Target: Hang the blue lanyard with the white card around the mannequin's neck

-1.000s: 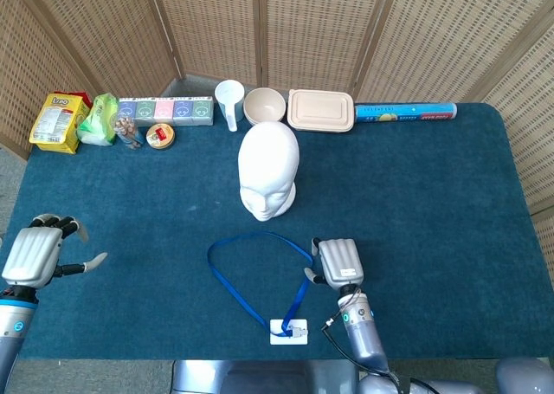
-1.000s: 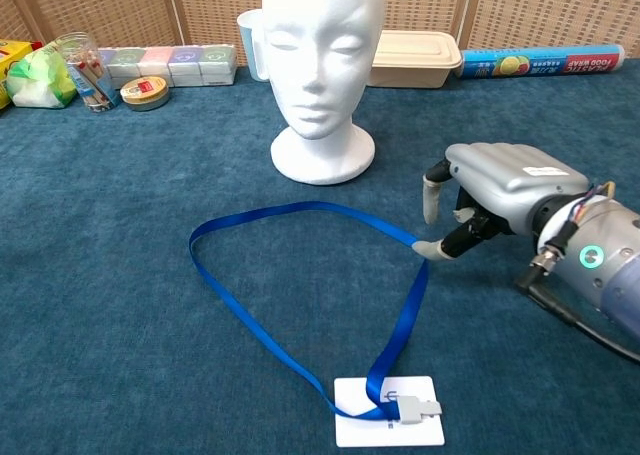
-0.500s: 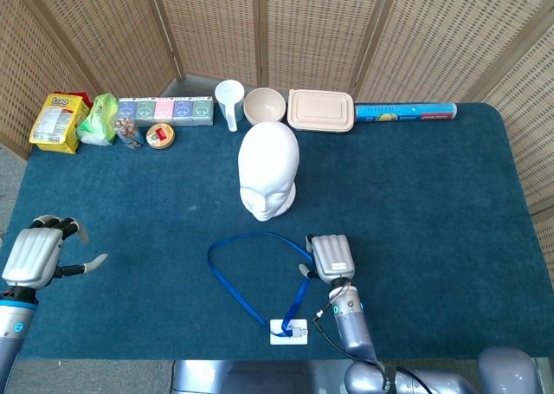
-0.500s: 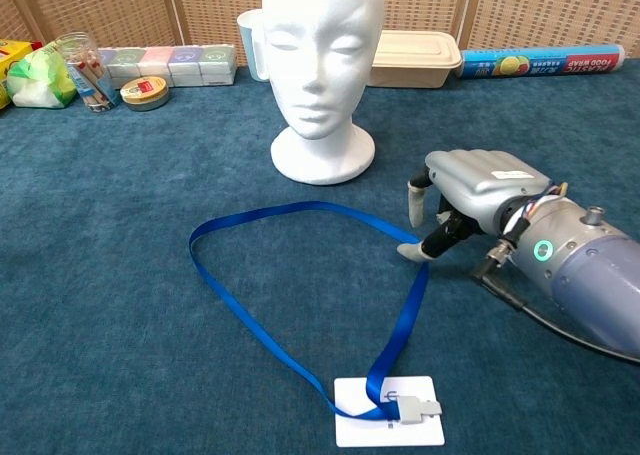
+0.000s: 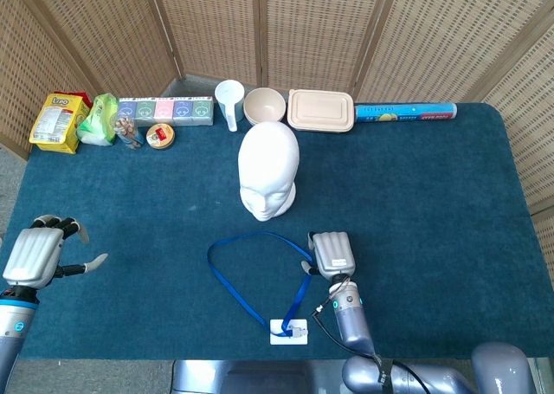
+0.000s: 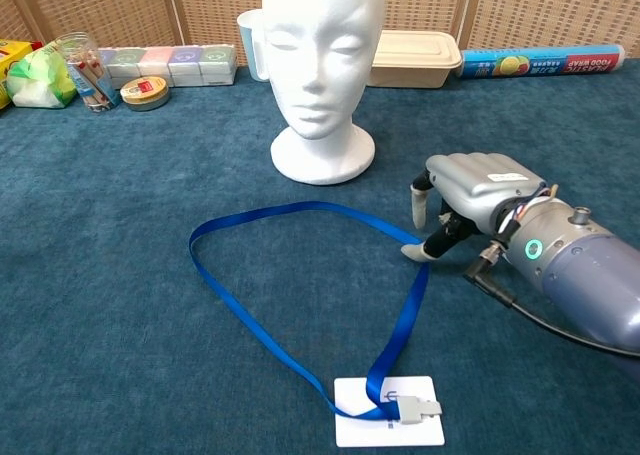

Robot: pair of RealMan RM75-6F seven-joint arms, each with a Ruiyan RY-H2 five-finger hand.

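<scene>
Your bench (image 5: 450,203) is covered in a dark teal cloth and backed by folding woven-wicker screens (image 5: 303,30). Along its far edge you have a row of things: a yellow snack bag (image 5: 56,122), a green packet (image 5: 98,119), a small jar (image 5: 127,132), a round tin (image 5: 160,136), a strip of pastel boxes (image 5: 166,110), a white cup (image 5: 229,101), a beige bowl (image 5: 265,106), a lidded beige container (image 5: 321,110) and a blue roll of food wrap (image 5: 405,113). The white mannequin head (image 5: 269,170) stands upright in the middle of the bench, facing you. The blue lanyard (image 6: 300,305) lies flat on the cloth in front of it in a wide loop, just short of the head's base, and its white card (image 6: 390,423) rests near the bench's near edge. Your right robot hand (image 6: 462,200) sits palm-down at the right-hand bend of the loop, with one fingertip (image 6: 415,252) touching or just over the strap; whether it pinches the strap you cannot tell from either view. Your left robot hand (image 5: 41,252) hovers over the bench's near left corner, far from the lanyard, holding nothing, its thumb stuck out sideways.
</scene>
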